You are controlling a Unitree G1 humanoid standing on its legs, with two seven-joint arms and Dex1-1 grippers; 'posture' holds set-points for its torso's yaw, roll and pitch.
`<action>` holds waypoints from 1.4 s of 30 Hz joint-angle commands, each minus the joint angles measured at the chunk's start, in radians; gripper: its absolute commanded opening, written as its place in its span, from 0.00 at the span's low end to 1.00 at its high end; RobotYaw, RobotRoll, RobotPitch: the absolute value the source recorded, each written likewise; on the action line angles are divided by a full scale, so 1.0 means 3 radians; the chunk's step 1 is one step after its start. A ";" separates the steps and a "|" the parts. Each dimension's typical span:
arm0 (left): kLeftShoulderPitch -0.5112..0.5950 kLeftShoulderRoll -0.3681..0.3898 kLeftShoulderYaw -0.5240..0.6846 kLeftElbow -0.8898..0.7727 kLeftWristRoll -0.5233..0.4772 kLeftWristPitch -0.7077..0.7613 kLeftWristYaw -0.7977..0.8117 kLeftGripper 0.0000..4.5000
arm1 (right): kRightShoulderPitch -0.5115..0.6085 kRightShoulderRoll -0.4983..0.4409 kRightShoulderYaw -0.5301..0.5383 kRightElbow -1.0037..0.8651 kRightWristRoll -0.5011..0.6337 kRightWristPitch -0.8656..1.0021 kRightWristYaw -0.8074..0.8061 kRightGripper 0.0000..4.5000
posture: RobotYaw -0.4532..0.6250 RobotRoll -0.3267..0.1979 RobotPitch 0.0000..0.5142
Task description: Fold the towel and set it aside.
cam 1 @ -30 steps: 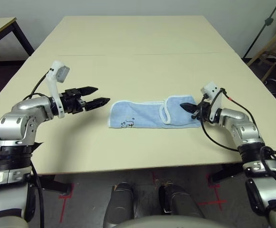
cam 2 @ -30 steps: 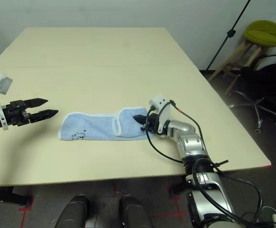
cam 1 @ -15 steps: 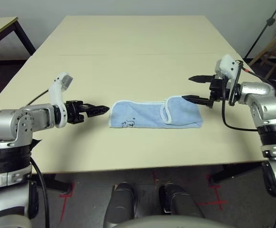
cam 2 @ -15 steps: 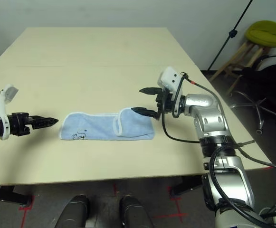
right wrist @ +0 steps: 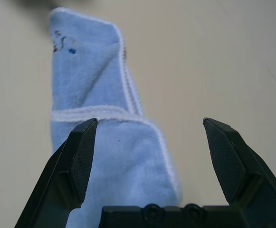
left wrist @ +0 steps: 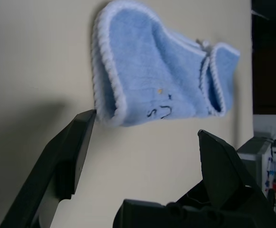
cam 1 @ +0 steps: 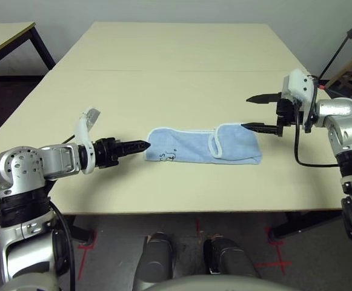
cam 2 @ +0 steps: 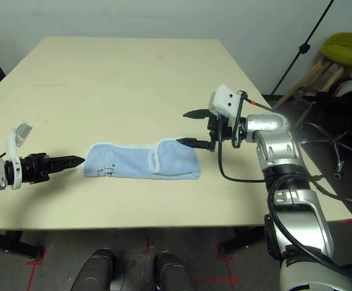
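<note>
The light-blue towel (cam 1: 194,145) lies as a long folded strip near the table's front, with white edging and a dark embroidered mark by its left end. Its right end is lapped over the rest. My left gripper (cam 1: 140,145) is low over the table, its tips right at the towel's left end; the left wrist view shows its fingers (left wrist: 66,156) open, with the towel (left wrist: 161,85) just ahead of them. My right gripper (cam 1: 246,113) hangs open above the towel's right end, one finger above the other, holding nothing. The right wrist view looks along the towel (right wrist: 92,95) between its spread fingers (right wrist: 80,156).
The beige table (cam 1: 176,79) stretches far behind the towel, with a seam across it. A dark-framed second table (cam 1: 6,36) stands at the far left. Off the right side are a stool with a green cushion (cam 2: 345,47), a black stand pole (cam 2: 303,51) and a chair base.
My right gripper has let go of the towel's right end, opened wide and lifted nearly straight up. My left gripper has lowered a little and moved in to the towel's left end.
</note>
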 commanded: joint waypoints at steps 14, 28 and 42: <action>-0.0193 -0.0499 -0.0046 0.0488 -0.0218 0.0057 0.0881 1.00 | 0.0023 -0.0313 -0.0022 -0.0008 0.0151 0.0167 0.0670 0.99 | 0.55 0.62 0.24; -0.0332 -0.0804 0.0176 0.0577 0.0150 0.0057 0.1102 1.00 | 0.0076 -0.0396 -0.0041 -0.0176 0.0161 0.0374 0.0669 0.99 | 0.53 0.62 0.24; -0.0425 -0.0930 0.0252 0.0468 0.0346 0.0057 0.0943 0.11 | 0.0213 -0.0672 0.0010 -0.0099 0.0178 0.0359 0.0749 1.00 | 0.54 0.62 0.26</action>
